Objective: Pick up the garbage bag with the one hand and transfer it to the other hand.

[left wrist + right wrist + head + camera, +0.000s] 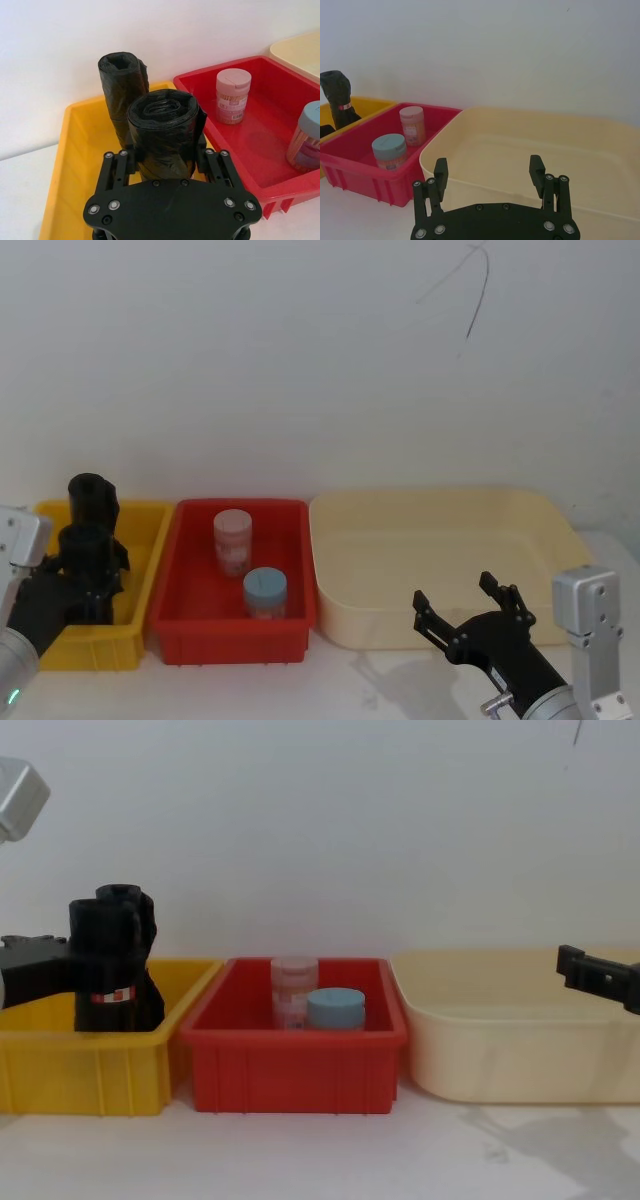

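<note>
Grasp step. Left gripper [165,156] looks clamped on bag [161,117], upright between its fingers in bin [75,150]; other roll [122,82] just beyond. Right gripper [455,592] fingers apart, well off. Next: lift straight, clear that roll.

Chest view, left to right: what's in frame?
Black two-finger left hand gripping the black plastic garbage bag roll, both at the yellow plastic bin → red plastic bin → cream plastic tub → black two-finger right hand, open, at the right edge.
</note>
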